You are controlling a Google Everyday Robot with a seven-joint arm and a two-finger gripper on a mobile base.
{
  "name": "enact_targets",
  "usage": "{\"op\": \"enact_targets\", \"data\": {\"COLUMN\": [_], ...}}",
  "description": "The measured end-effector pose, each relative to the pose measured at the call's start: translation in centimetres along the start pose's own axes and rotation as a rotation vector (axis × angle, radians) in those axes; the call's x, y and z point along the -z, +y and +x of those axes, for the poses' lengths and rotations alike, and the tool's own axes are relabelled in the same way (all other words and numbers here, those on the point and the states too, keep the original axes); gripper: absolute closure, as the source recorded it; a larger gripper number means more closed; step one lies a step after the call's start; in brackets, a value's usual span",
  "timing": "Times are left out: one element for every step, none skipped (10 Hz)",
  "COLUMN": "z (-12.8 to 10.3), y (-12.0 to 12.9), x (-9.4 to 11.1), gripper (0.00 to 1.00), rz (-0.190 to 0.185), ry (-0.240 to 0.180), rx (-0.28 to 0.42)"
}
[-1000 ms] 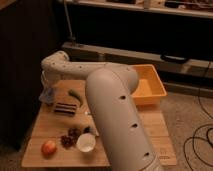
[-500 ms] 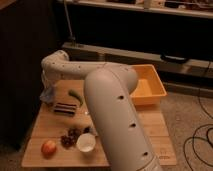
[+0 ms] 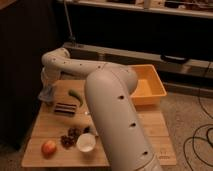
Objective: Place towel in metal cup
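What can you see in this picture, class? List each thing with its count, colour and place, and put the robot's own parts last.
Table: one, light wood, centre.
Bin: one, yellow, table's far right.
Towel: one, bluish, far left, under the gripper.
Pepper: one, green, beside the towel.
Bar: one, dark, below the pepper.
Grapes: one bunch, dark red, front.
Apple: one, red-orange, front left.
Cup: one, white, front centre.
Arm: one, white, reaching left.
Gripper: one, at the towel.

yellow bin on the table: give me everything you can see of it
The yellow bin is a rectangular open-topped tub, apparently plastic, with sloped walls and a raised rim. It sits upright at the far right corner of the wooden table, and what shows of its inside holds nothing. The robot arm crosses in front and hides its left end. The tool is far off, at the table's left edge.
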Motion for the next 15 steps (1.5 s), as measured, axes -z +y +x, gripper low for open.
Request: {"op": "enact_targets", "data": {"z": [-0.02, 0.01, 0.10, 0.29, 0.54, 0.73, 0.81, 0.93, 0.92, 0.95, 0.83, 0.72, 0.53, 0.43, 0.26], "y": [0.33, 0.63, 0.76, 0.91, 0.89, 0.72, 0.73, 0.73, 0.76, 0.81, 0.96, 0.79, 0.69, 0.73, 0.68], "x": [0.06, 0.22, 0.31, 0.33, 0.36, 0.36, 0.35, 0.24, 0.24, 0.12, 0.04, 0.05, 0.27, 0.35, 0.63], "gripper": [0.63, 0.51, 0.43, 0.33, 0.23, 0.20, 0.20, 0.20, 0.20, 0.20, 0.20, 0.20, 0.20, 0.20, 0.20], "rz": [-0.009, -0.020, -0.026, -0.035, -0.046, -0.055, -0.067, -0.088, -0.099, -0.111, -0.142, -0.167, -0.174, -0.177, -0.179], "ry": [0.012, 0.022, 0.027, 0.033, 0.039, 0.044, 0.047, 0.052, 0.053, 0.057, 0.060, 0.060, 0.057, 0.057, 0.055], "rx": [0.001, 0.002, 0.001, -0.001, -0.006, -0.012, -0.017, -0.027, -0.030, -0.034, -0.047, -0.059, -0.065, -0.067, -0.070]}}
